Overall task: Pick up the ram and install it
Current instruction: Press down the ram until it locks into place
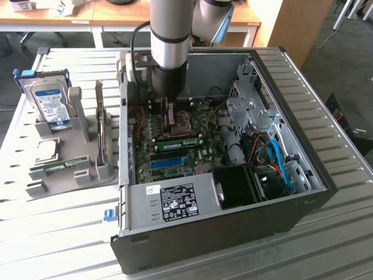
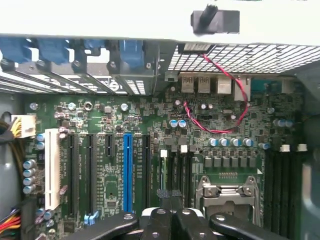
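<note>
The ram (image 1: pixel 178 142), a long green stick, lies across the motherboard (image 1: pixel 204 154) inside the open computer case. It looks seated in a slot between the CPU socket (image 1: pixel 180 121) and the blue slot (image 1: pixel 169 161). My gripper (image 1: pixel 171 119) hangs over the CPU socket, just behind the ram and apart from it. In the wrist view its black fingers (image 2: pixel 155 222) meet, so the gripper (image 2: pixel 169 200) is shut with nothing between them. Below it are the CPU socket (image 2: pixel 227 197) and the blue slot (image 2: pixel 127 170).
A grey holder (image 1: pixel 81 166) on the exterior view's left carries a hard drive (image 1: pixel 51 104), a chip (image 1: pixel 46 150) and another green stick (image 1: pixel 58 167). The case walls (image 1: pixel 291 134), a drive cage (image 1: pixel 247 108), cables (image 1: pixel 274 154) and the power supply (image 1: pixel 175 201) hem in the motherboard.
</note>
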`<act>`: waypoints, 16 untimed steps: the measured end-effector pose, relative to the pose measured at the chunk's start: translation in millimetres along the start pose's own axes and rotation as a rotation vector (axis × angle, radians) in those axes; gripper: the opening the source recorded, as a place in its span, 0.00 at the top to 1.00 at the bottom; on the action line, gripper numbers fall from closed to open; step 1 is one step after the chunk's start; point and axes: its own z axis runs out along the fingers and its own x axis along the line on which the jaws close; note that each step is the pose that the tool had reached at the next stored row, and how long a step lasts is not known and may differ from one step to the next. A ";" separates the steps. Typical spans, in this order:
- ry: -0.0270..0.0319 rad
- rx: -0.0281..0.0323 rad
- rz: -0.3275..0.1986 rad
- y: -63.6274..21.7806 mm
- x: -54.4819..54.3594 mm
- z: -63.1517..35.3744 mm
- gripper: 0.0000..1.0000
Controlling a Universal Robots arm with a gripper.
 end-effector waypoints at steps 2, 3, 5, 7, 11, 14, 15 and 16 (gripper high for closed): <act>0.0000 0.0000 0.000 -0.1 -0.2 -5.1 0.89; 0.0000 0.0000 0.000 -0.1 -0.4 -7.8 0.89; 0.0001 -0.0001 0.000 -0.1 -0.6 -13.4 0.89; 0.0001 -0.0001 0.000 -0.2 -0.8 -19.0 0.89; 0.0001 0.0000 0.000 -0.3 -1.4 -30.3 0.89; 0.0001 -0.0001 0.000 -0.4 -1.7 -37.9 0.89; 0.0001 0.0000 0.000 -0.4 -1.8 -40.3 0.89; 0.0001 0.0000 0.000 -0.4 -1.9 -42.9 0.89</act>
